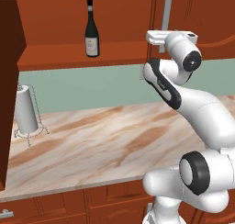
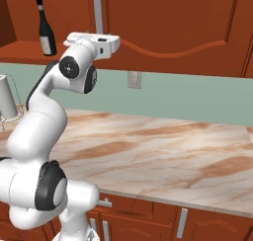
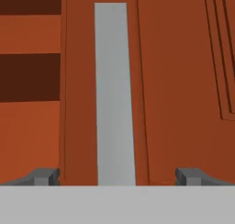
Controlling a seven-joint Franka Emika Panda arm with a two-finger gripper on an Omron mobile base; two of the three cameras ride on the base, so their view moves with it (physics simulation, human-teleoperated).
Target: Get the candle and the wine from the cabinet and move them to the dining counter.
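The wine (image 1: pixel 92 30) stands upright on the inner shelf of the cabinet (image 1: pixel 69 55), whose left side is open; the bottle (image 2: pixel 46 30) also shows in the right base view. The candle and the dining counter are out of view. My gripper (image 3: pixel 117 176) is open, raised in front of the cabinet's shut right door (image 1: pixel 202 16). Its fingertips (image 3: pixel 46 176) straddle the vertical silver bar handle (image 3: pixel 114 94) without touching it. The hand (image 1: pixel 160 37) sits level with the lower part of that handle (image 1: pixel 166 12), to the right of the bottle.
A grey paper-towel roll (image 1: pixel 26 109) on a wire stand sits at the left of the marble wall counter (image 1: pixel 105 140). The open left cabinet door (image 1: pixel 7 81) juts out at the far left. A wall outlet (image 2: pixel 134 79) sits on the green backsplash.
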